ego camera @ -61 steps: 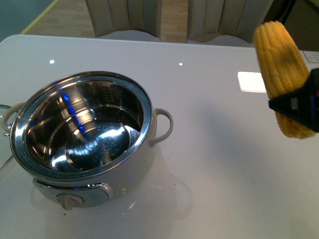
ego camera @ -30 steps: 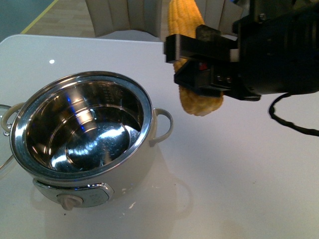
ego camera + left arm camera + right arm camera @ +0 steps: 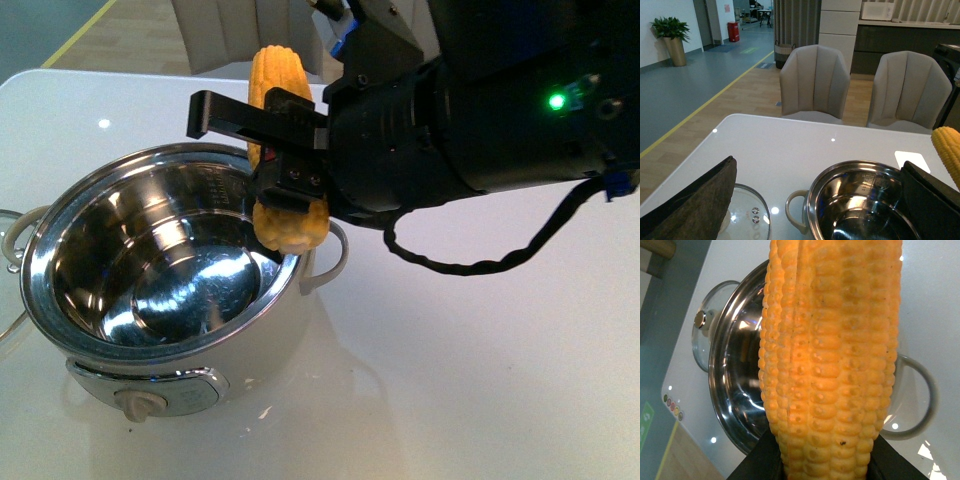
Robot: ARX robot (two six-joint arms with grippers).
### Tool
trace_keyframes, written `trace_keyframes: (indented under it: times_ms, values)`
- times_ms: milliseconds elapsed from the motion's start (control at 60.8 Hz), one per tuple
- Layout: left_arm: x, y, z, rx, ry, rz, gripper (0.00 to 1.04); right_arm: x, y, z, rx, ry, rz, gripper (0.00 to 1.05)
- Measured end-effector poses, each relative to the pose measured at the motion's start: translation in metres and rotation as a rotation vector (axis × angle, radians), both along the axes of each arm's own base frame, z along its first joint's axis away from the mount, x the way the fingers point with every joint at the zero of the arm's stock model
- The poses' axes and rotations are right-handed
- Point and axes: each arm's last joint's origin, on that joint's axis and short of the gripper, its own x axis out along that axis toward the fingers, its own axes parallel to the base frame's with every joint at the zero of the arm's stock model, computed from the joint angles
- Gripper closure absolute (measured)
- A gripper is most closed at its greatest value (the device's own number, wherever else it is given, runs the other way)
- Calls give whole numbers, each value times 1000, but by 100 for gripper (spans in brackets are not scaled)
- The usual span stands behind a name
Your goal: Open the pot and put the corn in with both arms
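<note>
The cream-white pot stands open at the table's front left, its steel inside bare. My right gripper is shut on the yellow corn and holds it upright over the pot's right rim, lower end just above the rim by the loop handle. In the right wrist view the corn fills the picture, with the pot rim behind it and the gripper at its base. My left gripper is open, near the pot. The glass lid lies on the table beside the pot.
The lid's edge shows at the far left. Two beige chairs stand behind the white table. A white card lies on the table beyond the pot. My bulky right arm covers the table's right rear.
My right arm has swung left with the corn, from the picture's right edge to above the pot's right rim. The pot and the lid have not moved.
</note>
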Motion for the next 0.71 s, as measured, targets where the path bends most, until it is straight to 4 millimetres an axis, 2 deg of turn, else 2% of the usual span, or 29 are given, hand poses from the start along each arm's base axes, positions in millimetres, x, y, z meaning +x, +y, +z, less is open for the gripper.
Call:
trace_keyframes:
  times_ms: [411, 707]
  values:
    - [0, 0, 0, 0, 0, 0, 7, 10, 21, -23, 68, 113, -36, 82]
    - [0, 0, 0, 0, 0, 0, 7, 17, 36, -32, 101, 164, -53, 82]
